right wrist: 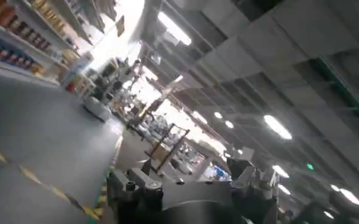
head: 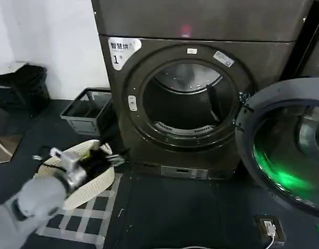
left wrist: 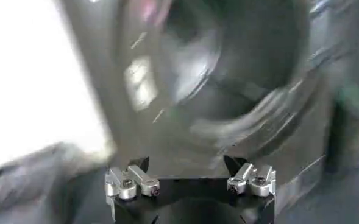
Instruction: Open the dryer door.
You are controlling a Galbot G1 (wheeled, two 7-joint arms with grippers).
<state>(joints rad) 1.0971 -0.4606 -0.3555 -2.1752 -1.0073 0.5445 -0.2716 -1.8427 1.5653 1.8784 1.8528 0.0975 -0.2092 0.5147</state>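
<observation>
Already the dryer door (head: 284, 148) stands swung wide on the machine marked "1" (head: 116, 58), hanging off the right side of the drum opening (head: 188, 101), its chrome ring and dark glass turned out into the room with a green glint in it. So by my reading the task is about done, and the relation that counts is how the door lies from my left pincer (head: 108, 160). That pincer sits low and to the left of the drum opening, over the white laundry basket (head: 97, 187) on the floor, well apart from the door, which is across the whole front of the machine from it. In the left wrist view the left pincer's (left wrist: 191, 173) jaws stand apart with nothing between them, looking toward the machine's front. The door's hinge edge sits just beside the opening's right rim; its free edge reaches away to the right. My right pincer (right wrist: 191, 179) points off at a ceiling and shelves, away from the machine; whether it is open or closed I cannot tell. If any push remained, I judge the right arm the nearer.
</observation>
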